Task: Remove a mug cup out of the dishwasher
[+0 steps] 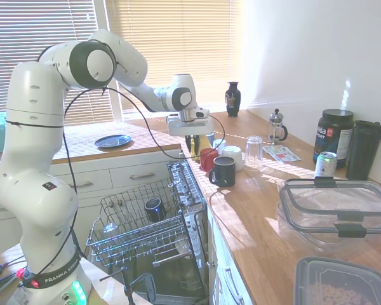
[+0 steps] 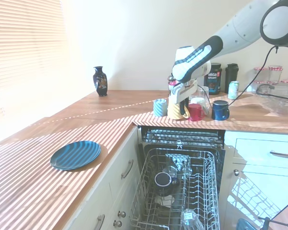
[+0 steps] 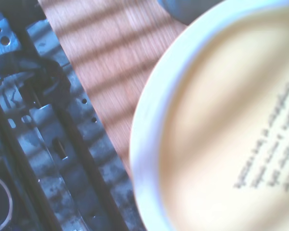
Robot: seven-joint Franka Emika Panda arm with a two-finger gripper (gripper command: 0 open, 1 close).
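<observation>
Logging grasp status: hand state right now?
Hand: shut on the mug cup, at the wooden counter edge above the dishwasher.

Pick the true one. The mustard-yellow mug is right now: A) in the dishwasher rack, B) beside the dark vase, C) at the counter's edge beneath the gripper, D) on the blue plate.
C: the mug cup sits at the counter edge under the gripper, beside the red mug, outside the dishwasher.
</observation>
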